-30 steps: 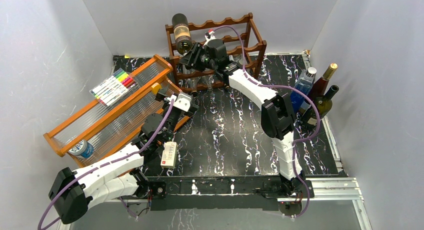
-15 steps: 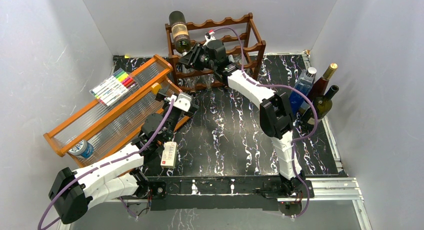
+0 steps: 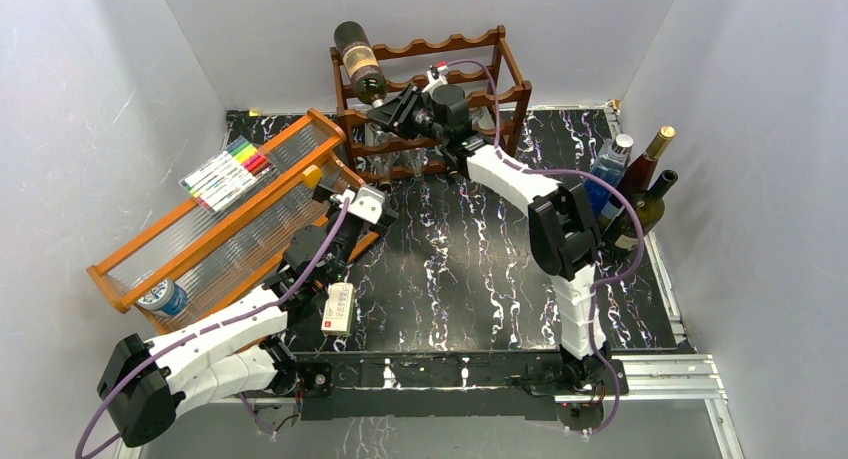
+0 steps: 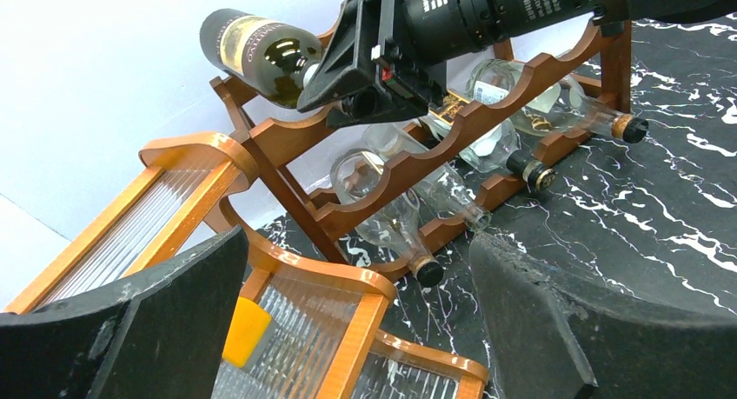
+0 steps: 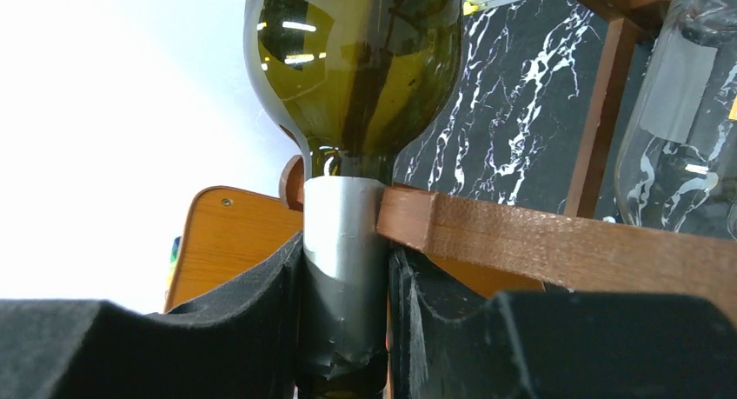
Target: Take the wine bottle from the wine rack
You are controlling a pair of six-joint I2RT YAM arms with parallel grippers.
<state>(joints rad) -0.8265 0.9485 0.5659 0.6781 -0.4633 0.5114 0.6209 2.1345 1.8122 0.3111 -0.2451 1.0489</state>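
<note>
"Where's the wine bottle (image 3: 360, 64) right now?"

"On the top tier of the wine rack (image 3: 470, 44), at its left end. It's dark green glass with a tan label, base toward the back wall and neck coming forward over the front rail."

"And the right gripper (image 3: 385, 107)?"

"It's at the front of the rack, pinching the bottle's neck. In the right wrist view the black foam pads (image 5: 252, 303) press on both sides of the silver foil, and the neck sits right against the scalloped rail. Whether the glass rests on the rear rail, I can't tell."

"What about the left gripper (image 3: 372, 207)?"

"It's spread wide with nothing between the fingers. It hangs in front of the rack and a little left of it, pointing at it."

"Is anything else in the rack?"

"Clear glass bottles (image 4: 400, 225) lie in the lower tiers, stoppered necks poking out the front, under the green one and to its right."

"And around the rack?"

"Left of it there's an orange-framed tray (image 3: 200, 244) with ribbed clear panels — a pack of coloured markers (image 3: 228, 171) lies on top. Well off to the rack's right, a cluster of bottles (image 3: 640, 189) stands upright against the side wall, one blue and the others dark. The rack itself stands at the back of a black marbled tabletop (image 3: 450, 269)."
</note>
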